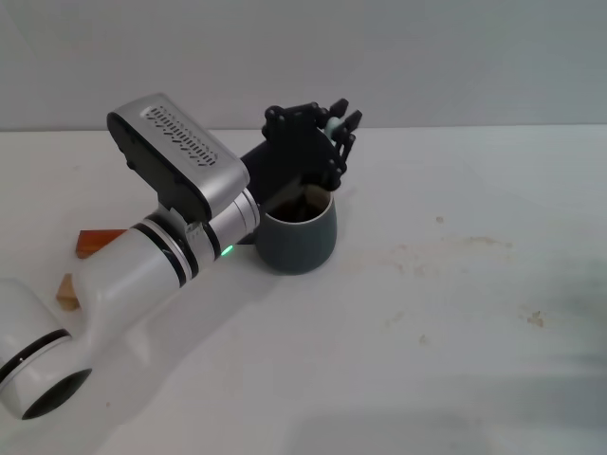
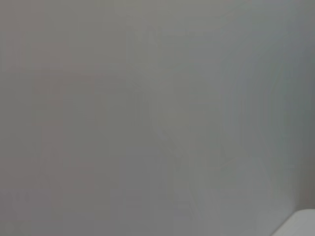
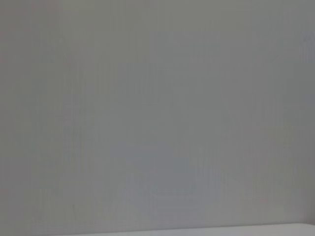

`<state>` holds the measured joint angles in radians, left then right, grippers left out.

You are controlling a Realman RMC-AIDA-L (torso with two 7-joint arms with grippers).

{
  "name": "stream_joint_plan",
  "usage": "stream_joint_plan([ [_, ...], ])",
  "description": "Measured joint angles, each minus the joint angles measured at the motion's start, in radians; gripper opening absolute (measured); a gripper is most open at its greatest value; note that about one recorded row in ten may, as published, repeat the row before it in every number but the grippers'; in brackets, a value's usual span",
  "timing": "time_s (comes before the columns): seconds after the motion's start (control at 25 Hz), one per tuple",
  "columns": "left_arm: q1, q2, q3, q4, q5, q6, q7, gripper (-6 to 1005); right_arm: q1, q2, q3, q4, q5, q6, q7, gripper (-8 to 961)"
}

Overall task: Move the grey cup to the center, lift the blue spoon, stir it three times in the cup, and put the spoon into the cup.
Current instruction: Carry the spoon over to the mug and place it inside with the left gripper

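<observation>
Left pincer (image 1: 334,121) hovers just behind the grey cup (image 1: 298,232) near the white surface (image 1: 455,313) middle, pinching a pale-blue spoon handle (image 1: 332,124); the ceramic cup looks heavy, fragile, liquid-filled. Right arm unseen.

Bkgd: plain pale grey-white wall (image 1: 455,57) across the whole far side, flat, no marks. It meets the broad white matte tabletop (image 1: 455,313) in a straight horiz. line approx. a quarter of the way down the head view. Tabletop has faint brownish smudges and specks on the right side, incl. a small dark fleck (image 1: 536,318) nr the right edge. Light is soft, diffuse, even; a dim grey shadow band lies along the tabletop's near edge. Both wrist views show only the same blank grey wall, w/ a thin pale strip of tabletop (image 3: 197,231) at one border; left wrist view has a pale corner (image 2: 302,223).
</observation>
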<state>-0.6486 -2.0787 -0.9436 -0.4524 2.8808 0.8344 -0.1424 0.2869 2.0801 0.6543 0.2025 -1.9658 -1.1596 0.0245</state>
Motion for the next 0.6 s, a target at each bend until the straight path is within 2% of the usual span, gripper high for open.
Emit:
stream_joint_plan([
  [0.28, 0.017, 0.0, 0.035, -0.018, 0.0, 0.006, -0.029, 145, 0.0, 0.0, -0.005, 0.0, 0.001, 0.0, 0.0, -2],
  [0.6, 0.107, 0.011, 0.037, -0.082, 0.005, 0.011, -0.017, 145, 0.002, 0.0, -0.005, 0.006, -0.003, 0.0, 0.0, -2],
])
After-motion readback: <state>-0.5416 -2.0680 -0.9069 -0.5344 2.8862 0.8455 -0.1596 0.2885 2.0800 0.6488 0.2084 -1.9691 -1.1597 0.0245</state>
